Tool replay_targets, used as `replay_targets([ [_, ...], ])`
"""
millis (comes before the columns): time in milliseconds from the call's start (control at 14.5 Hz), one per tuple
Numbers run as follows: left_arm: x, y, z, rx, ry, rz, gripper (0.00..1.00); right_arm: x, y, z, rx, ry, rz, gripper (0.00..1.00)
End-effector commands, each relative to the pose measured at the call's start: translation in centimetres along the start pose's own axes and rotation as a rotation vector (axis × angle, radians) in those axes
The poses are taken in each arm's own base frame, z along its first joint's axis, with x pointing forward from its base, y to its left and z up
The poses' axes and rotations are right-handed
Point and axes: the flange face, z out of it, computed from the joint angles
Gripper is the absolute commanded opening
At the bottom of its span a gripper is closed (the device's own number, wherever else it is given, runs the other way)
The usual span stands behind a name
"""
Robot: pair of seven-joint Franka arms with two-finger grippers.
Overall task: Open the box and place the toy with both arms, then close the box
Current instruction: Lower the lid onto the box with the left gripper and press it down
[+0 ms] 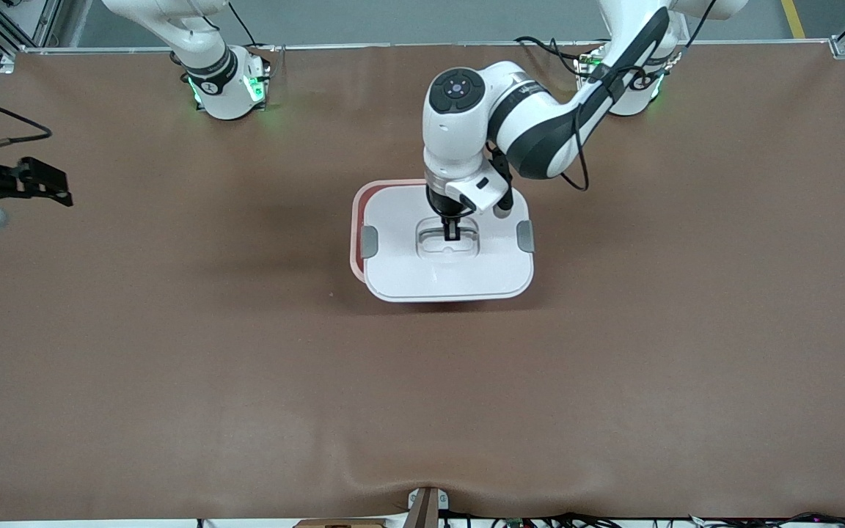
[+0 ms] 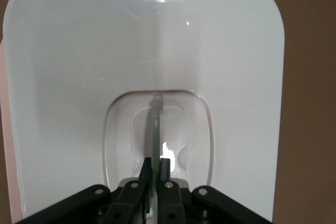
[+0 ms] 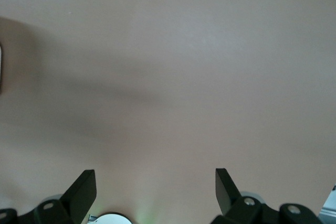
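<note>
Box (image 1: pixel 443 242) on brown desk (image 1: pixel 173 352), white lid (image 1: pixel 408 275) held just above it, not yet seated.
Left tool (image 1: pixel 452 236) pinched tight on clear lid handle (image 2: pixel 155 124); right tool (image 3: pixel 155 192) spread wide, waiting over bare desk.

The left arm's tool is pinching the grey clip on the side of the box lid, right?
Not quite. The left tool is shut on the clear handle in the middle of the white lid, not on a grey side clip. The left wrist view shows it best.
</note>
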Motion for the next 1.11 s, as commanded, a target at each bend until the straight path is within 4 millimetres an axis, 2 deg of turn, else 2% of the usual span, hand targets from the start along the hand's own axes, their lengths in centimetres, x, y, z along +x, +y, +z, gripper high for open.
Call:
replay_targets([
  [0,-1.2,-0.3,-0.9,-0.04,-0.006,-0.013,0.0,-2.4,-1.0,0.0,0.056,0.018,0.101,1.0],
  [138,-1.8,-1.1,-0.8,-0.037,-0.006,-0.002,0.0,-3.5,-1.9,-0.2,0.114,0.028,0.171,1.0],
  [346,-2.2,-1.9,-0.3,-0.046,0.007,0.02,0.0,-3.1,-1.8,0.0,0.13,0.052,0.235,1.0],
  [553,-2.8,-2.8,0.6,-0.046,0.017,0.04,0.0,-2.8,-3.1,-0.2,0.124,0.051,0.281,1.0],
  [1038,-3.0,-3.4,1.3,-0.046,0.015,0.018,0.0,-3.0,-3.1,-0.8,0.057,0.05,0.266,1.0],
])
